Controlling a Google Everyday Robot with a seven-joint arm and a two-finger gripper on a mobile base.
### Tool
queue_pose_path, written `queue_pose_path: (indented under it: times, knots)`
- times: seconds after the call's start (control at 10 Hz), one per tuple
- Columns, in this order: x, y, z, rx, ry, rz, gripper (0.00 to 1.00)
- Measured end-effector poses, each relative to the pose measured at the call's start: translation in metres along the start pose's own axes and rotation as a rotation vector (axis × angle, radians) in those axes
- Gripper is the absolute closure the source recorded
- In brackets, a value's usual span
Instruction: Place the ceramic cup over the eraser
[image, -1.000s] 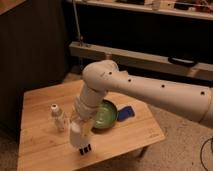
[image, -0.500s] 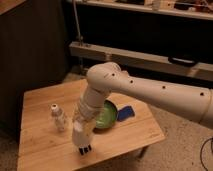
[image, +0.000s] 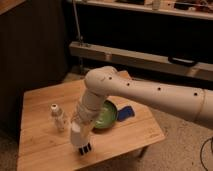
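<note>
Low wooden table (image: 40, 102) on speckled floor (image: 185, 150), dark wall behind, perhaps a metal rail (image: 145, 57).

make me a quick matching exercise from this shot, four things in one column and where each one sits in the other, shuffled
Things:
1. clear plastic bottle
2. green bowl
3. flat blue object
4. gripper

Places:
A. just right of the bowl, on the table
B. well above the table's front part, at the end of the arm
C. standing on the table's left part
D. mid-table, partly hidden behind the arm

Pairs: 1-C, 2-D, 3-A, 4-B
</note>
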Motion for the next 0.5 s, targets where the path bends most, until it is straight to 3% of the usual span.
queue_pose_path:
  times: [0.5]
  knots:
    - [0.015, 0.007, 0.015, -0.014, -0.019, 0.038, 0.34]
